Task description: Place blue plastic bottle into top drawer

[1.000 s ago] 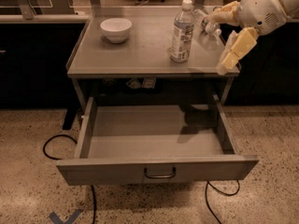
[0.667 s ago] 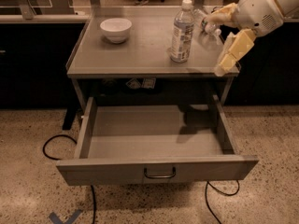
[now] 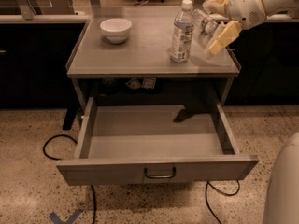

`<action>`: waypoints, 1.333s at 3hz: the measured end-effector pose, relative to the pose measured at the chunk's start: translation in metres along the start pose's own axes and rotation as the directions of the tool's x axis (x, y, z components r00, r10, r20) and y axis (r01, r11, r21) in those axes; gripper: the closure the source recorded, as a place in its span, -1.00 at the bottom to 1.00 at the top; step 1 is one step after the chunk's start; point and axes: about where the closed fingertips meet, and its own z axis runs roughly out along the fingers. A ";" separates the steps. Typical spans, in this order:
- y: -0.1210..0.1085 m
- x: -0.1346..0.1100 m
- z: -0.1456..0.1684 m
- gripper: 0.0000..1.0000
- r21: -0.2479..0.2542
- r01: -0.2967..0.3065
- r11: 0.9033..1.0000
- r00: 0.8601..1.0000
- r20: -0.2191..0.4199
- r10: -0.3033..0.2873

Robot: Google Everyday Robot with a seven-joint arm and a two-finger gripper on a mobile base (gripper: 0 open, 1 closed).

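Observation:
The blue plastic bottle (image 3: 182, 31) stands upright on the table top (image 3: 140, 50), right of centre; it has a white cap and a pale label. My gripper (image 3: 213, 23) is just right of it, a small gap away, above the table's right edge. Its two yellowish fingers (image 3: 223, 37) are spread apart and hold nothing. A smaller clear bottle (image 3: 206, 21) lies between the fingers, behind the tall one. The top drawer (image 3: 156, 169) is pulled fully out below the table top and is empty inside. Its small curved handle (image 3: 160, 174) is at front centre.
A white bowl (image 3: 116, 29) sits at the back left of the table top. Black cables (image 3: 56, 146) lie on the speckled floor beside and under the drawer. A white part of the robot (image 3: 282, 185) fills the lower right corner. Dark cabinets stand behind.
My gripper has moved left, closer to the blue plastic bottle. The bottle, bowl and drawer have not moved.

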 end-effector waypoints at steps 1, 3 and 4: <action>-0.012 -0.006 -0.009 -1.00 0.039 0.018 0.999 1.000 0.014 -0.018; -0.026 0.012 0.004 -1.00 0.045 -0.027 0.999 0.999 0.033 0.025; -0.062 0.063 0.039 -1.00 0.094 -0.138 0.986 0.987 0.091 0.130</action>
